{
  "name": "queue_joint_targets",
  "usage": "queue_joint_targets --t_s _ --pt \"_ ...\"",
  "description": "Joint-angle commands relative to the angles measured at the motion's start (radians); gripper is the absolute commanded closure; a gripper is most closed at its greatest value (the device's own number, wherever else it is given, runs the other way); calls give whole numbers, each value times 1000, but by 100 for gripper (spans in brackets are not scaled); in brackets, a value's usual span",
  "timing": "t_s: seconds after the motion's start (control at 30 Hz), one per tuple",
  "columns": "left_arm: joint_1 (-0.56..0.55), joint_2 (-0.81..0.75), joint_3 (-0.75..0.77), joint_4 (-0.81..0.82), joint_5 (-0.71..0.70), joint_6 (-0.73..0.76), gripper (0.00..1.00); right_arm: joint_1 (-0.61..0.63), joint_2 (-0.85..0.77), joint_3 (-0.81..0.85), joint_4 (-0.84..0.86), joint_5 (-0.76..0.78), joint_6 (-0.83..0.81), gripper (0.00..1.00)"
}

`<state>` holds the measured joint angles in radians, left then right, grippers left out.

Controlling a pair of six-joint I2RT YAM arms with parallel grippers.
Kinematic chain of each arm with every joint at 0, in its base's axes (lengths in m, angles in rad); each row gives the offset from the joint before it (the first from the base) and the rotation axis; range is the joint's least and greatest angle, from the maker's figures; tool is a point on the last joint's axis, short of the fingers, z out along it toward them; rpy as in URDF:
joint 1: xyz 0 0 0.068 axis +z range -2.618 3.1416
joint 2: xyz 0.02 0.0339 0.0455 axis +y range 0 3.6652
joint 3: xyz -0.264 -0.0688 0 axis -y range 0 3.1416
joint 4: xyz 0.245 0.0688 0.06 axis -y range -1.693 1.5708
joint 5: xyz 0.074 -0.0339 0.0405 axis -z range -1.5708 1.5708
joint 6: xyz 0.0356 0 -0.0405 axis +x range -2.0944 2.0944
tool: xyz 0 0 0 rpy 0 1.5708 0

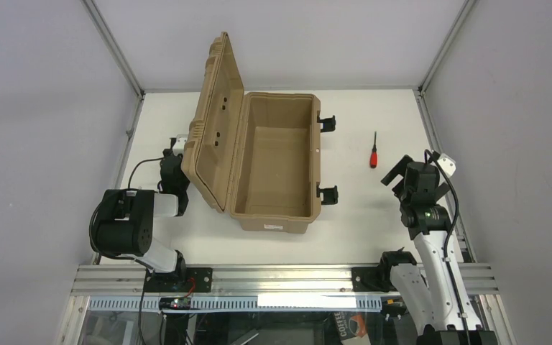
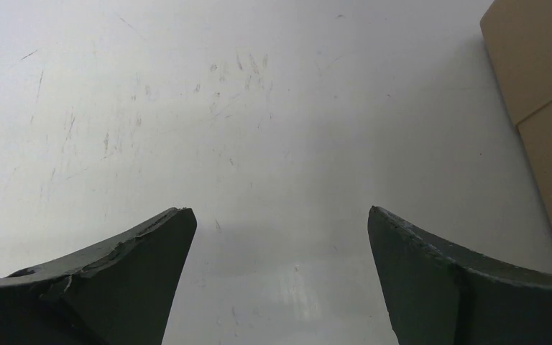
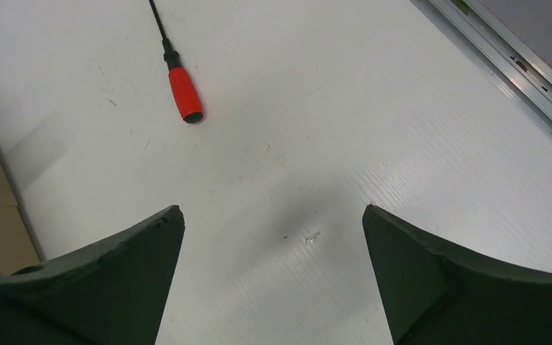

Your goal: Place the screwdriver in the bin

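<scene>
Near the tabletop's [image 1: 374, 215] right edge, seen from above, we found the screwdriver [image 1: 374, 152] lying flat, well apart from the open bin [image 1: 273, 219], with the right gripper [image 1: 397, 172] near it. In the left wrist view, the left gripper [image 2: 280, 215] gaped over bare surface. In the right wrist view, the jaws stood apart and the shaft's tip was cut off. We judged it light and stiff, best gripped by its red handle.

- Bin [image 1: 287, 215]: tan hard plastic, matt; lid ribbed.
- Latches [image 1: 328, 194]: black, matt.
- Screwdriver [image 3: 185, 95]: red plastic handle with a slight sheen, smooth; thin black shaft.
- Desk [image 1: 374, 223]: white, smooth, faintly glossy, finely scratched and scuffed.
- Jaws of left gripper [image 2: 279, 215] and right gripper [image 3: 272, 212]: dark, matt, edges chipped and rough.
- Rail [image 1: 280, 277]: bare metal, satin finish.
</scene>
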<state>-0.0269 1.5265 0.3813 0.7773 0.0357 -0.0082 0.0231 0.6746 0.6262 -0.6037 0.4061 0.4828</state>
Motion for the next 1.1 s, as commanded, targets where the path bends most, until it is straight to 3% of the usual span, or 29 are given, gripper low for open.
queue_joint_targets --t_s 0.0,0.17,0.23,0.37,0.57,0.73,0.9,1.07 --pt "-5 -20 1 28 21 -5 1 0 16 29 -22 -5 27 1" --pt "-5 -20 1 28 20 -4 1 0 123 113 47 -165 -88 1" --pt "-5 -20 0 28 21 -5 1 0 269 260 37 -204 -123 1" --pt "-5 -20 0 28 21 -5 1 0 584 555 -110 -182 -136 1" --pt "-5 -20 1 28 21 -4 1 -1 921 786 -180 -183 -230 1" --pt "-5 -20 1 28 21 -5 1 -2 1086 889 -216 -183 -291 1" --pt "-5 -20 0 28 20 -5 1 -5 1219 902 -196 -220 -321 9" --pt "-5 -20 1 28 21 -5 1 -6 1338 922 -177 -258 -343 28"
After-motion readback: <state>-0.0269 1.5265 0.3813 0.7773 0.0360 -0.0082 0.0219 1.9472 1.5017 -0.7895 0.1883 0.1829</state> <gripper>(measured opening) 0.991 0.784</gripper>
